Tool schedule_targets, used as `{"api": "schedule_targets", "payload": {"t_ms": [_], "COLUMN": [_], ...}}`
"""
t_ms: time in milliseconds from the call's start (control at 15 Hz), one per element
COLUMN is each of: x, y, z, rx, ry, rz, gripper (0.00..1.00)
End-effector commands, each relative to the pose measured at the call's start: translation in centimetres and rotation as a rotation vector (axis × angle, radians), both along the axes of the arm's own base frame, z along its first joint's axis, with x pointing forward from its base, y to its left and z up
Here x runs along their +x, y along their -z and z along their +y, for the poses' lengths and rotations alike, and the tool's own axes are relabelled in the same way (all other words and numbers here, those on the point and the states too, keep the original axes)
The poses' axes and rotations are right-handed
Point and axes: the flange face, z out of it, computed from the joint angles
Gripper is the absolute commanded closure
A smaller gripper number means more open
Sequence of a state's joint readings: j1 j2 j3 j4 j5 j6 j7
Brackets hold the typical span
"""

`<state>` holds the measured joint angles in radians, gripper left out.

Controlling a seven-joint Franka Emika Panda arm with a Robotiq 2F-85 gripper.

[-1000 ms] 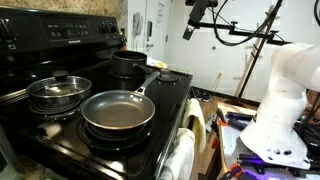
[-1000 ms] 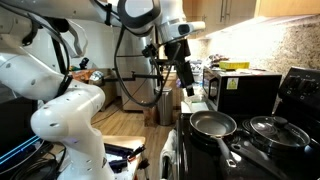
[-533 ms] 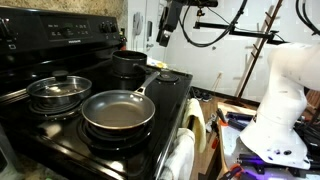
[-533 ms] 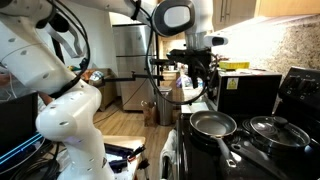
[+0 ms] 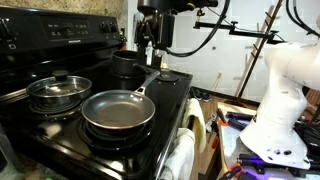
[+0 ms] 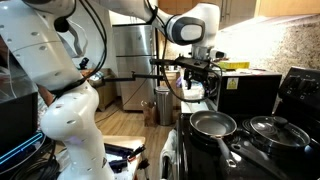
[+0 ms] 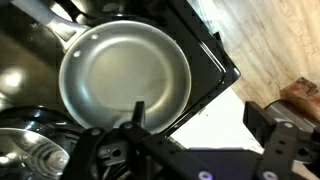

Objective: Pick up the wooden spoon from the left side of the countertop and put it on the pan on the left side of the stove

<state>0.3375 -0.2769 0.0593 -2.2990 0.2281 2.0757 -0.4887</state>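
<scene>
The pan (image 5: 118,110) sits empty on the front burner of the black stove (image 5: 172,95). It shows in both exterior views (image 6: 213,124) and fills the upper left of the wrist view (image 7: 125,78). My gripper (image 5: 150,50) hangs in the air near the stove's edge by the microwave, on the side of the pan opposite its handle (image 6: 200,88). In the wrist view its fingers (image 7: 194,106) are spread apart with nothing between them, over a white surface beside the stove. The wooden spoon is not seen in any view.
A lidded steel pot (image 5: 57,92) stands beside the pan and a tall black pot (image 5: 130,62) behind it. A towel (image 5: 180,155) hangs at the stove front. A microwave (image 6: 245,90) stands by the stove. The robot's white base (image 5: 285,110) is on the floor side.
The arm has swung from out over the room toward the stove and lowered. The gripper now hangs near the stove's edge by the microwave. Pan and pots have not moved.
</scene>
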Motion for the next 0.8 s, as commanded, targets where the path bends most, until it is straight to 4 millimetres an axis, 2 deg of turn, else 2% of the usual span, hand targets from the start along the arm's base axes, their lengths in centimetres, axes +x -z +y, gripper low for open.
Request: {"api": "schedule_targets", "payload": {"t_ms": [0, 267, 400, 733], "x": [0.0, 0.3, 0.8, 2.5], "y": [0.4, 1.0, 2.2, 5.2], "z": [0.6, 1.3, 2.6, 8.2], "rx": [-0.004, -0.002, -0.090, -0.116], "ry": [-0.022, -0.082, -0.159, -0.405], "rz": [0.010, 0.029, 0.084, 0.153], "gripper": [0.00, 0.00, 0.00, 0.00]}}
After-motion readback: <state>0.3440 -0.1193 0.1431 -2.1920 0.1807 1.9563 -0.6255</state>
